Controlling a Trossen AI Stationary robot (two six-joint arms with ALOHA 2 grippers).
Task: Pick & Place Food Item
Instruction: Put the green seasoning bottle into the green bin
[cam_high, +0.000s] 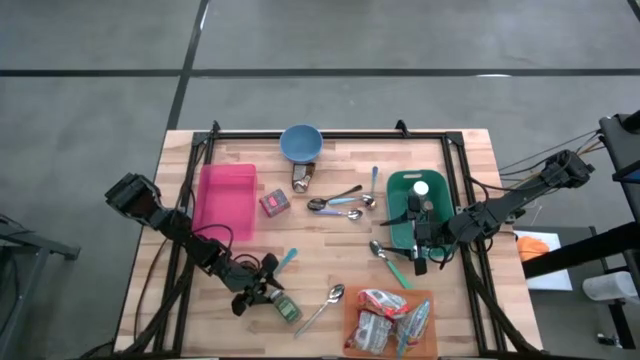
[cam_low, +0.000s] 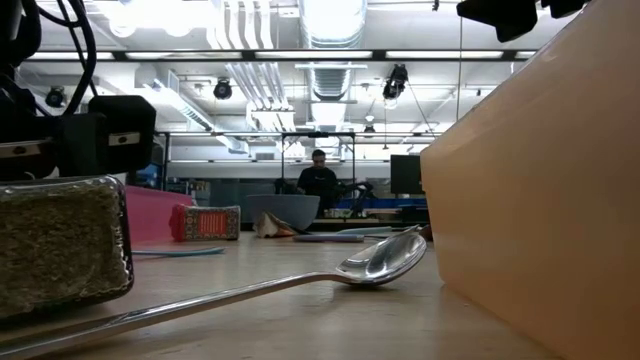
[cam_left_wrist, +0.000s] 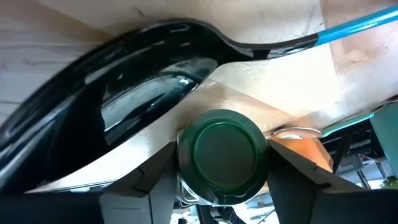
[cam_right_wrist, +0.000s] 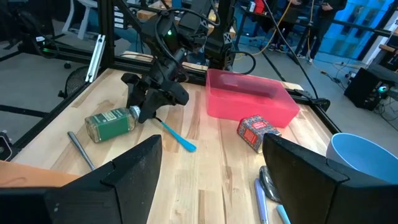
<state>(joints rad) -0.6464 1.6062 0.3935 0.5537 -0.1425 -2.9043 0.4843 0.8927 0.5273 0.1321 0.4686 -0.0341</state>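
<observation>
Straddling the green lid of the herb jar (cam_high: 284, 306) lying at the lower left of the high view, my left gripper (cam_high: 262, 290) has a finger (cam_left_wrist: 152, 180) on each side of the cap, though I cannot tell if they pinch it yet. I come at the lid end, probably because the jar lies flat and this is its narrowest hold. My right gripper (cam_high: 420, 240) waits over the green tray (cam_high: 400, 185) at centre right, jaws apart and empty.
</observation>
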